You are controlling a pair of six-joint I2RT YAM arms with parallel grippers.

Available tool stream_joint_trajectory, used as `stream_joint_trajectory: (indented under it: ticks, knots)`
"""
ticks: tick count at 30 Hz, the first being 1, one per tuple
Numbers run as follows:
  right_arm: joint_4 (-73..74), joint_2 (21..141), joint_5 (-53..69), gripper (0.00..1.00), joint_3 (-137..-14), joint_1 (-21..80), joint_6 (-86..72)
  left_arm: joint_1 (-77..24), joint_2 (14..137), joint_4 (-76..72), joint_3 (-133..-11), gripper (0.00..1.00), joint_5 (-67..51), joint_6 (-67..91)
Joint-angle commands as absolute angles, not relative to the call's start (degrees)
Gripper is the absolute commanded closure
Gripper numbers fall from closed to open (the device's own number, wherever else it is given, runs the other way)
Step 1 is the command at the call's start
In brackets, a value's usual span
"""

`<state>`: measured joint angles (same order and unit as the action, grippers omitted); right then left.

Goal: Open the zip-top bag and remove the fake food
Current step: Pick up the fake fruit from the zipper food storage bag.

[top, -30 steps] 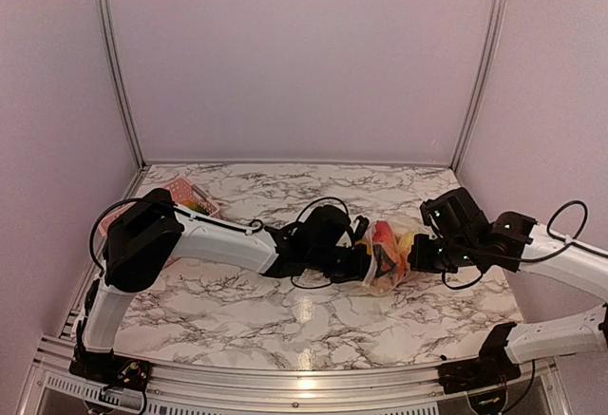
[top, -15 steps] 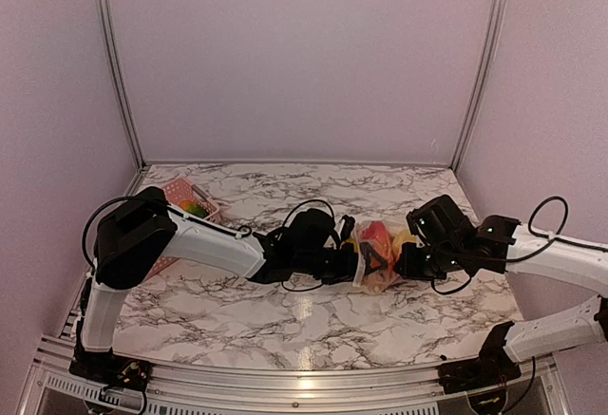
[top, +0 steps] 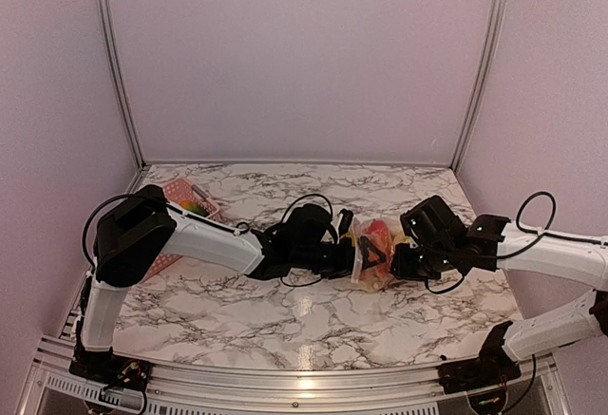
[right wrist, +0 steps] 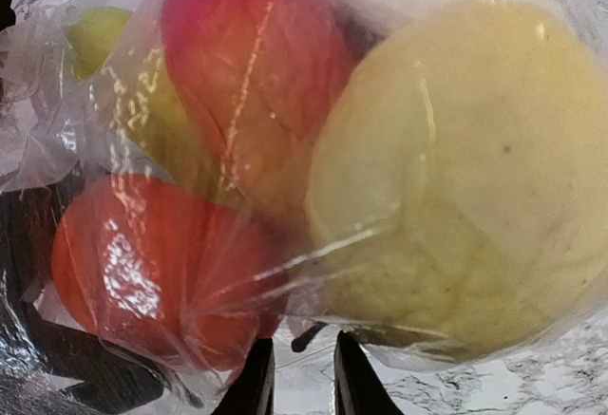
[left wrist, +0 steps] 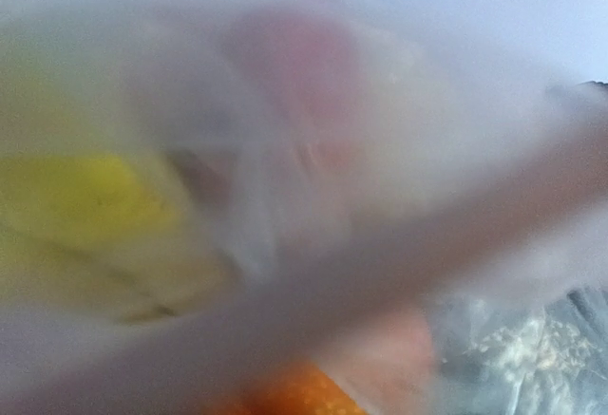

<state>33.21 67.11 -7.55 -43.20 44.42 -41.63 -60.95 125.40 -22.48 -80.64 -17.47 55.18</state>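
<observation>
the zip-top bag [top: 376, 255] lies mid-counter [top: 285, 312] between the two arms, with the fake food [right wrist: 237, 102] bunched inside. the left hand [top: 355, 261] presses into the bag's left end with its fingers wide apart, likely to spread the mouth, though blurred plastic hides what it touches. the right hand [right wrist: 296, 382] has its fingers slightly apart under the opposite end, pinching nothing i can see, so it probably needs a fresh hold.
</observation>
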Motion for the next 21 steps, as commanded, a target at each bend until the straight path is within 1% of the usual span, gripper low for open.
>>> stream_joint_trajectory:
  ticks: [1,2,4,9,13,21]
  knots:
    - [32.90,67.07,-8.73,0.83,-44.35,44.90,-42.09,-60.26,125.77,-25.18,-81.93,0.07,-17.48,54.47]
    - [33.07,66.96,-8.90,0.86,-44.39,44.91,-42.21,-60.21,125.97,-25.11,-82.18,0.11,-17.75,54.54]
    - [33.57,66.75,-9.32,0.89,-44.54,44.91,-42.51,-60.16,126.05,-24.64,-82.47,0.18,-18.08,54.59]
    - [34.42,65.89,-10.00,0.89,-44.82,44.86,-42.67,-60.25,124.53,-24.36,-80.48,0.31,-18.69,54.47]
    - [35.16,65.44,-10.98,0.89,-45.00,44.88,-42.92,-60.07,121.77,-24.48,-77.27,0.35,-17.66,54.18]
    - [36.06,63.71,-11.43,0.88,-45.60,44.85,-42.91,-59.29,115.55,-23.81,-70.84,0.36,-14.59,52.38]
